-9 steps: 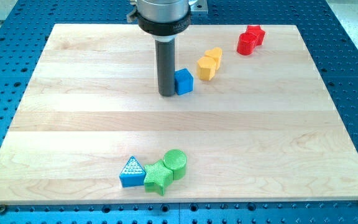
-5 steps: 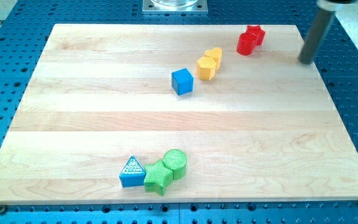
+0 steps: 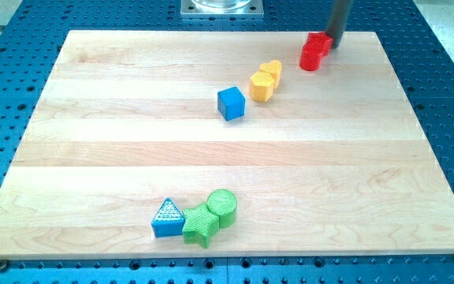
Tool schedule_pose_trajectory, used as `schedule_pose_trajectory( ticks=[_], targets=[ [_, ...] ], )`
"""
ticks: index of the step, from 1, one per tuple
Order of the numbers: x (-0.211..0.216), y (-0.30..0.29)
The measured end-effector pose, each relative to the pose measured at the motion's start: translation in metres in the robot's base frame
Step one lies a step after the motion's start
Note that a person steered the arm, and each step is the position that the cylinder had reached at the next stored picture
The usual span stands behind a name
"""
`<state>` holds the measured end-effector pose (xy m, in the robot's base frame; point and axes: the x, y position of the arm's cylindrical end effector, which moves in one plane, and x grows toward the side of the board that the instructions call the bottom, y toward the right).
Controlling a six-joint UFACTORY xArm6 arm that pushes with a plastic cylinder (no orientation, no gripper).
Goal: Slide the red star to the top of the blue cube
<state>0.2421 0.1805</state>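
- Dark rod comes down from the view's top edge at the upper right of the counter [image 3: 85, 118]; my tip [image 3: 336, 39] sits right at the upper right side of the red pair, seemingly touching it, though contact cannot be confirmed.
- No hand is fitted, so nothing spreads, presses together or pinches; the arm ends only in this plain rod.
- Red star [image 3: 322, 42] lies just beside my tip, at the counter's top right, partly hidden by the rod.
- Red cylinder-like block [image 3: 312, 56] touches the star on its lower left side.
- Yellow block [image 3: 271, 72] and a second yellow block [image 3: 262, 85] sit together farther toward the view's left and lower, touching each other; their exact shapes are hard to tell.
- Blue cube [image 3: 231, 103] stands just beside the lower yellow one, on its lower left, well apart from the red star.
- Near the view's bottom, well apart from all of these, a green cylinder [image 3: 222, 207], a green star [image 3: 200, 225] and a blue triangle [image 3: 167, 218] huddle in a touching row.
- Around the wooden counter runs a blue perforated base [image 3: 448, 118].
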Motion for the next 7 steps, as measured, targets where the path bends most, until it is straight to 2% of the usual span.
schedule_pose_trajectory(
  ticks=[1,2,3,4,5,6,7],
  targets=[
    [0.056,-0.066],
    [0.089,-0.107],
    [0.076,-0.091],
    [0.066,-0.127],
    [0.092,-0.179],
    [0.076,-0.187],
    [0.079,-0.227]
  ],
)
